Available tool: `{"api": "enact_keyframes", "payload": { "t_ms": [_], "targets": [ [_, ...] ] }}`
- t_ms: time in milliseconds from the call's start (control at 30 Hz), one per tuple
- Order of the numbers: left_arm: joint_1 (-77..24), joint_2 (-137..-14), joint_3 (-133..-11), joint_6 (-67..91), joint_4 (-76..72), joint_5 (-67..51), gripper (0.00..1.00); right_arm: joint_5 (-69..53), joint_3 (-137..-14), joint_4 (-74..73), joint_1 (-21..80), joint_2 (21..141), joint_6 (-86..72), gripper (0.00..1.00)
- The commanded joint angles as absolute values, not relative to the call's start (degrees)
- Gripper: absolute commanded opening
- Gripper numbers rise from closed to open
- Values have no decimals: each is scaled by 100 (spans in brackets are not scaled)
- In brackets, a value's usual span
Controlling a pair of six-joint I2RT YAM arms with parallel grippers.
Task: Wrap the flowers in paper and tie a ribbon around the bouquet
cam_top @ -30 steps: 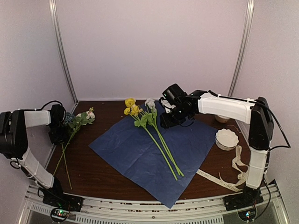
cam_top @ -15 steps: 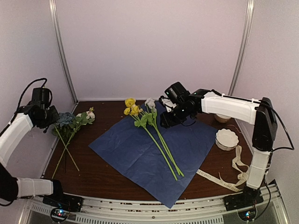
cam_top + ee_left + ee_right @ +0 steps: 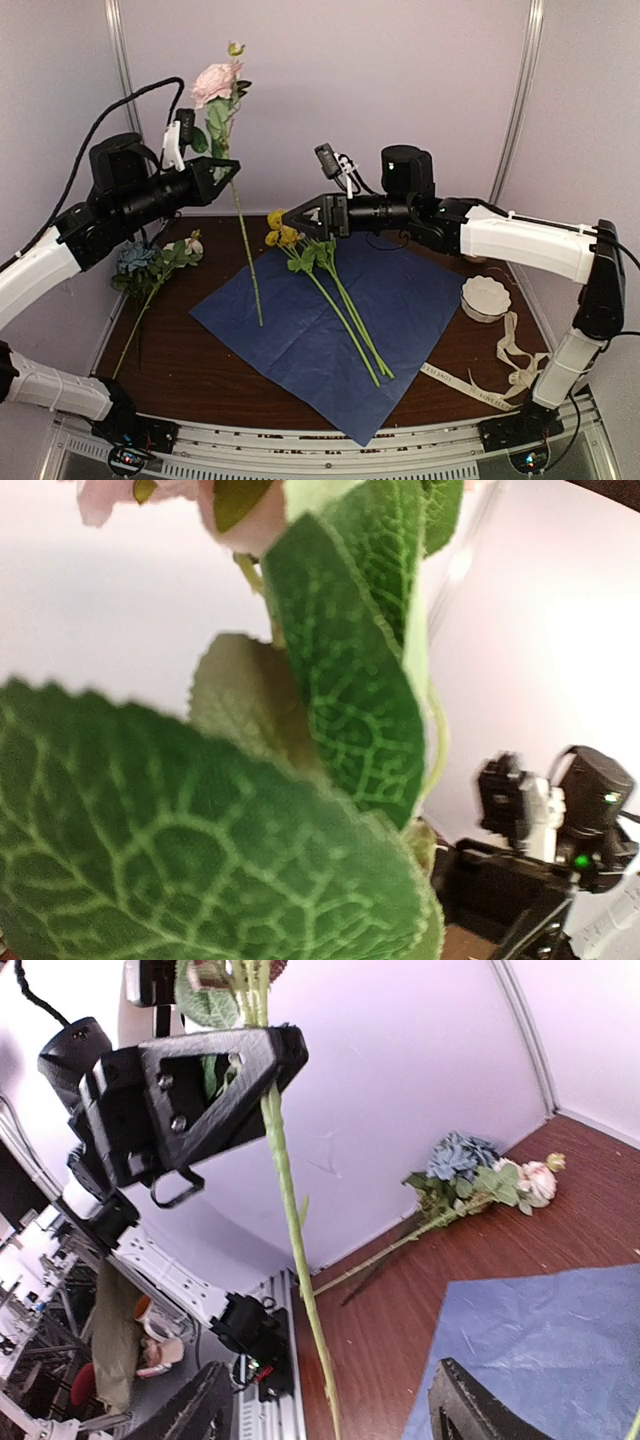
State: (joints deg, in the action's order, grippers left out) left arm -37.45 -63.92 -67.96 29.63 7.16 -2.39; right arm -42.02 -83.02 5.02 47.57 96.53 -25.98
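Note:
My left gripper [image 3: 230,166] is raised high at the left and shut on the stem of a pink flower [image 3: 214,82]. Its long green stem [image 3: 250,262] hangs down over the left corner of the dark blue paper [image 3: 400,300]. In the right wrist view this stem [image 3: 300,1260] drops from the left gripper [image 3: 262,1078] and runs between my right fingers [image 3: 205,1412]. My right gripper [image 3: 298,216] hovers open, pointing left at the stem. Yellow and white flowers [image 3: 283,234] lie on the paper. The ribbon [image 3: 505,360] lies at the right front. Leaves [image 3: 330,680] fill the left wrist view.
More flowers, a blue one and a small pink one [image 3: 158,262], lie on the brown table [image 3: 200,370] at the left. A white scalloped bowl [image 3: 485,297] stands right of the paper, with another bowl [image 3: 476,255] behind it. Walls close in the back and sides.
My left gripper has shut on the pink flower and lifted it from the pile at the left to high above the table. My right gripper has risen, turned leftward and opened wider.

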Motion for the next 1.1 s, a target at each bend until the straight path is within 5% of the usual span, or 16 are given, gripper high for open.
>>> {"api": "enact_keyframes", "payload": {
  "t_ms": [0,133,267,333,367,467,533,767,967,1067],
  "targets": [
    [-4457,-6945,-7533,2452,-367,-1116,0,-4856,-8540,1685,4921,9924,-3341,70],
    [-4737,-7339,-7803,2380,-456,-1294,0,-4712,-8516,1804,4971,9902,-3428,66],
    [-4808,-7481,-7879,2425,-493,-1441,0,-3977,-8625,876,4960,9853,-3034,15],
    [-4801,-7399,-7859,2379,-402,-1289,0,-3709,-8509,798,4916,9771,-3017,0],
    [-4800,-7322,-7852,2331,-291,-1088,8,-3576,-8440,758,4875,9724,-3051,0],
    [-4787,-7123,-7884,2064,432,40,65,-3145,-8433,164,4717,9750,-3045,0],
    [-4678,-7035,-7937,2014,1136,788,81,-2743,-8560,-587,4573,9869,-2846,0],
    [-2960,-6955,-7554,2866,3553,1611,87,-885,-9618,-3860,4308,10993,-1611,0],
    [-1655,-7189,-6437,2806,4013,1637,87,-418,-9534,-4272,4238,11360,-1529,1],
    [-1139,-7609,-6157,2682,4079,1632,85,-476,-9570,-4254,4219,11448,-1609,20]
  ]
}}
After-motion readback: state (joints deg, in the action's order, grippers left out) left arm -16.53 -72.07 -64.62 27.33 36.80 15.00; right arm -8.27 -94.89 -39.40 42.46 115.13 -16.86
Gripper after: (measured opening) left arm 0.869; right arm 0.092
